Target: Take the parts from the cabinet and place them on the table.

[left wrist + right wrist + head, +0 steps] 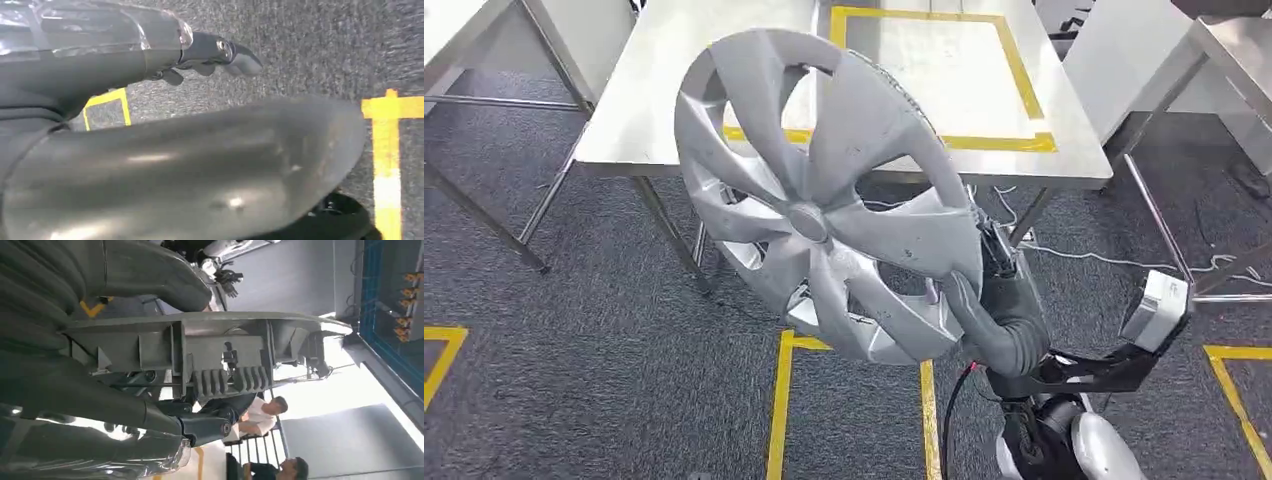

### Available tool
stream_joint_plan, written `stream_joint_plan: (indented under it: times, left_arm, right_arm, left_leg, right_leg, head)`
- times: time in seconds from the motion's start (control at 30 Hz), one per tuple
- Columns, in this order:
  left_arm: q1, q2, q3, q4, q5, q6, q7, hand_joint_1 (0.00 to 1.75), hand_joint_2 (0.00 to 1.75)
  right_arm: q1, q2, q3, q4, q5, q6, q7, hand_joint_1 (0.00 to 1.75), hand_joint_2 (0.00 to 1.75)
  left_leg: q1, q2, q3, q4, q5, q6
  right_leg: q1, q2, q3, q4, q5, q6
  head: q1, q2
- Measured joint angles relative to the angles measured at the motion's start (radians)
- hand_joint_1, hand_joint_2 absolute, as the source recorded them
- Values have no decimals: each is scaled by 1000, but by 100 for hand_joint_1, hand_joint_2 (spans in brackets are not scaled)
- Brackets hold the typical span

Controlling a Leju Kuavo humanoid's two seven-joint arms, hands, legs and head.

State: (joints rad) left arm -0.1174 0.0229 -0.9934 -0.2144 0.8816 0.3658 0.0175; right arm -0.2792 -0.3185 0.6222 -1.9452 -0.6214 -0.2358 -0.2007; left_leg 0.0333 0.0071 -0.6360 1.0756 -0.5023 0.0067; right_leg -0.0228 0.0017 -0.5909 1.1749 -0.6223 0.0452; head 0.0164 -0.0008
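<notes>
A silver hubcap [819,200] rides upright in the robot's right hand [994,310], which clamps its rim at the lower edge, thumb on the face and fingers on the ribbed back (the wrist view shows those ribs up close). The cover is carried above the carpet, just short of the steel table [644,110] with its yellow-taped square [1014,70], presumably the drop spot. The left hand [220,55] hangs over the floor, fingers loose and holding nothing.

Held wheel cover [824,200] blocks the near table edge [624,160].
</notes>
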Motion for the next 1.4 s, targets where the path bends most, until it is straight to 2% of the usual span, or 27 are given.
stream_joint_plan:
  times: [0.07, 0.1, 0.13, 0.17, 0.2, 0.23, 0.27, 0.4, 0.43, 0.47, 0.57, 0.6, 0.63, 0.67, 0.73, 0.77, 0.83, 0.9, 0.97, 1.0, 1.07, 1.1, 1.13, 1.17, 1.23, 1.27, 1.4]
  left_arm:
    - [-1, 4, -1, 0, -6, -3, 3, 0, 0]
    - [0, 5, -1, 0, -7, -3, 9, 0, 0]
    - [0, 7, -1, 0, -9, -3, 11, 0, 0]
    - [0, 9, -1, 0, -9, -3, 11, 0, 0]
    - [-1, 12, -1, 0, -11, -2, 7, 0, 0]
    - [-2, 14, -1, 0, -13, -1, -1, 0, 0]
    - [-5, 11, -1, 0, -14, -1, -4, 0, 0]
    - [-8, 18, -2, 0, -16, 2, -10, 0, 0]
    - [-8, 24, -2, 0, -16, 2, -10, 0, 0]
    - [-8, 25, -2, 0, -16, 2, -11, 0, 0]
    - [-9, 33, -2, 0, -16, 2, -11, 0, 0]
    - [-8, 34, -2, 0, -16, 2, -11, 0, 0]
    - [-7, 37, -3, 0, -16, 2, -11, 0, 0]
    - [-8, 39, -3, 0, -16, 2, -11, 0, 0]
    - [-8, 42, -3, 0, -16, 2, -11, 0, 0]
    - [-8, 41, -3, 0, -16, 2, -10, 0, 0]
    - [-9, 41, -3, 0, -15, 2, -10, 0, 0]
    - [-7, 42, -3, 0, -14, 2, -9, 0, 0]
    - [-9, 42, -3, -1, -14, 2, -9, 0, 0]
    - [-9, 41, -3, -1, -14, 2, -9, 0, 0]
    - [-9, 41, -4, -1, -14, 2, -9, 0, 0]
    - [-9, 41, -4, 0, -14, 2, -9, 0, 0]
    - [-8, 41, -4, 0, -14, 2, -9, 0, 0]
    - [-9, 41, -4, 0, -14, 2, -9, 0, 0]
    - [-9, 40, -4, -1, -14, 2, -9, 0, 0]
    - [-9, 39, -4, -1, -14, 2, -9, 0, 0]
    - [-10, 32, -4, -1, -14, 0, -11, 0, 0]
  right_arm:
    - [14, -1, -14, -7, 4, -10, -21, 175, 175]
    - [23, -1, -21, -12, 4, -13, -28, 175, 175]
    - [29, -2, -27, -16, 4, -16, -32, 175, 175]
    - [31, -3, -34, -21, 3, -16, -34, 175, 175]
    - [32, -5, -42, -27, 3, -19, -34, 175, 175]
    - [32, -9, -52, -37, 2, -22, -34, 175, 175]
    - [32, -13, -61, -46, 1, -23, -37, 175, 175]
    - [17, -19, -89, -78, -7, -31, -37, 175, 175]
    - [17, -19, -96, -84, -9, -31, -37, 175, 175]
    - [14, -20, -99, -88, -10, -32, -37, 175, 175]
    - [9, -21, -106, -89, -10, -32, -37, 175, 175]
    - [9, -22, -108, -89, -10, -32, -37, 175, 175]
    - [10, -22, -109, -88, -10, -32, -37, 175, 175]
    - [10, -22, -112, -89, -10, -32, -37, 175, 175]
    - [9, -23, -115, -89, -10, -32, -37, 175, 175]
    - [9, -22, -115, -89, -10, -32, -37, 175, 175]
    - [4, -23, -117, -89, -13, -33, -36, 175, 175]
    - [2, -23, -118, -89, -16, -33, -36, 175, 175]
    - [0, -25, -122, -89, -16, -33, -36, 175, 175]
    - [-1, -25, -123, -89, -17, -33, -36, 175, 175]
    - [1, -27, -123, -88, -18, -33, -36, 175, 175]
    - [2, -27, -123, -88, -19, -34, -35, 175, 175]
    - [3, -27, -123, -87, -19, -34, -35, 175, 175]
    - [3, -27, -123, -86, -19, -34, -35, 175, 175]
    - [3, -27, -124, -86, -19, -34, -35, 175, 175]
    - [2, -28, -125, -86, -19, -34, -35, 175, 175]
    - [1, -31, -131, -87, -19, -34, -35, 175, 175]
  left_leg:
    - [-6, 0, 8, 0, -9, 7]
    - [-10, -2, 15, 0, -15, 10]
    - [-15, -4, 24, 0, -20, 11]
    - [-20, -7, 34, -1, -26, 13]
    - [-26, -9, 43, -2, -30, 14]
    - [-29, -10, 53, -6, -35, 15]
    - [-33, -9, 54, -8, -38, 13]
    - [-27, -7, 56, -29, -30, -7]
    - [-26, -8, 60, -30, -39, -9]
    - [-28, -10, 53, -6, -55, -14]
    - [-21, -11, -52, 183, -132, -29]
    - [-19, -10, -80, 220, -134, -33]
    - [-16, -10, -88, 215, -112, -36]
    - [-15, -8, -74, 167, -64, -39]
    - [-13, -4, -7, 12, 36, -42]
    - [-17, -2, 3, 3, 10, -40]
    - [-19, -3, 10, -13, 5, -17]
    - [-21, -3, 11, -14, 3, -6]
    - [-13, -3, 21, -22, 2, 4]
    - [-13, -2, 25, -22, -1, 9]
    - [-14, 1, 32, -22, -8, 15]
    - [-14, 2, 34, -22, -11, 16]
    - [-15, 2, 40, -22, -15, 16]
    - [-15, 2, 47, -22, -20, 15]
    - [-17, -1, 63, -23, -30, 11]
    - [-16, -1, 68, -25, -35, 8]
    - [-15, 0, 64, -34, -35, -12]
  right_leg:
    - [2, 0, -90, 145, -44, -2]
    - [4, 0, -114, 170, -34, -8]
    - [6, 0, -115, 151, -1, -16]
    - [12, 1, -99, 97, 51, -29]
    - [20, 2, -76, 27, 104, -45]
    - [35, 4, -49, -59, 157, -70]
    - [39, 1, -37, -73, 147, -95]
    - [48, -1, -12, -140, 143, -103]
    - [33, -8, 12, -177, 152, -87]
    - [33, -8, 25, -196, 154, -85]
    - [32, -9, 35, -197, 151, -83]
    - [32, -9, 37, -195, 146, -80]
    - [31, -8, 39, -191, 142, -78]
    - [30, -7, 43, -185, 134, -73]
    - [24, -7, 51, -167, 113, -61]
    - [26, -7, 49, -162, 105, -53]
    - [29, -4, 44, -151, 100, -41]
    - [28, -4, 47, -156, 99, -36]
    - [26, -3, 38, -128, 73, -23]
    - [23, -3, 13, -72, 45, -17]
    - [19, -3, -78, 98, -21, -9]
    - [19, -3, -113, 151, -29, -8]
    - [19, -3, -126, 159, -12, -9]
    - [19, -3, -117, 122, 30, -13]
    - [21, -2, -59, -31, 139, -26]
    - [25, 0, -34, -108, 170, -36]
    - [35, 1, -17, -139, 142, -54]
  head:
    - [5, 0]
    - [6, 0]
    - [6, 0]
    - [6, 0]
    - [7, 0]
    - [8, 0]
    - [0, 0]
    - [7, 0]
    - [8, 0]
    - [2, 0]
    - [-5, 0]
    - [-5, 0]
    - [-6, 0]
    - [-6, 0]
    - [-7, 0]
    - [-8, 0]
    - [-9, 0]
    - [-5, 0]
    - [-1, 0]
    - [3, 0]
    - [6, 0]
    - [6, 0]
    - [6, 0]
    - [6, 0]
    - [6, 0]
    - [7, 0]
    - [9, 0]
